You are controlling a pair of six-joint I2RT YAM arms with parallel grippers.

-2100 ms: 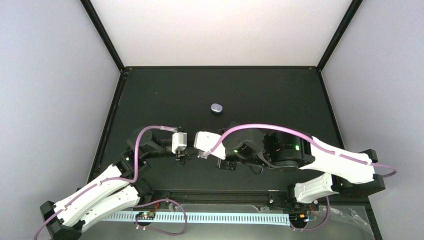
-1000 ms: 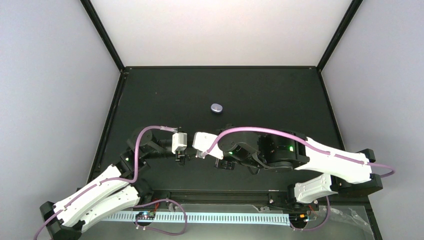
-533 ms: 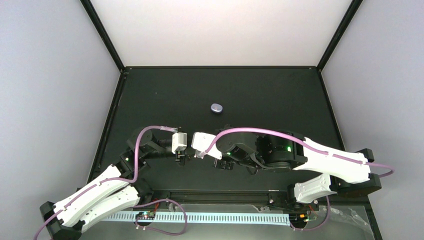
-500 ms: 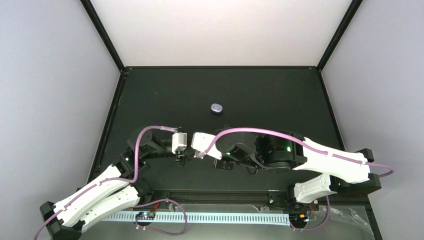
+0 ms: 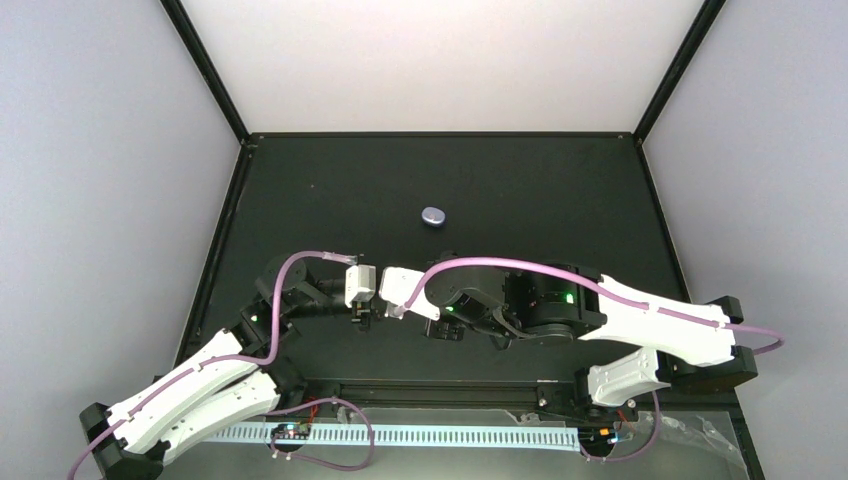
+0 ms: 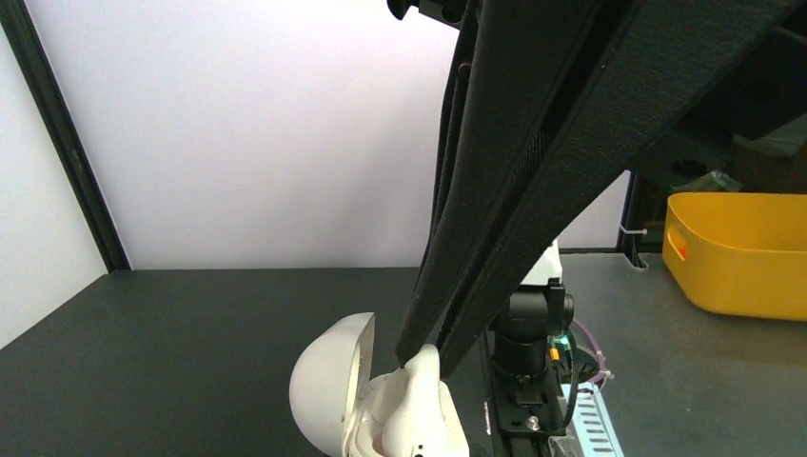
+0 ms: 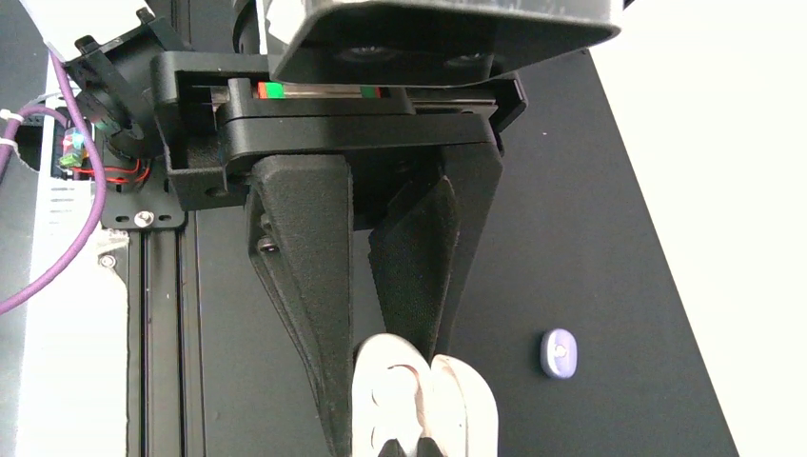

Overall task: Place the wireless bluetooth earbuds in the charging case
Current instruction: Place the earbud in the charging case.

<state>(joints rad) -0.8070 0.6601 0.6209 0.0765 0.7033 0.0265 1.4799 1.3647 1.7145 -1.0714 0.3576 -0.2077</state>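
While the left tool (image 6: 424, 358) pinches a white earbud (image 6: 419, 398) over the open charging case (image 6: 331, 383), the right tool (image 7: 381, 373) clamps that case. The bud is probably light and slick, so hold its stem.

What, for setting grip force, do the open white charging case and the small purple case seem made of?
The white charging case: probably moulded plastic, smooth, satin; its rounded lid shades evenly without glare. The purple case: likely plastic too, glossier, with a pale highlight; too small to be sure.
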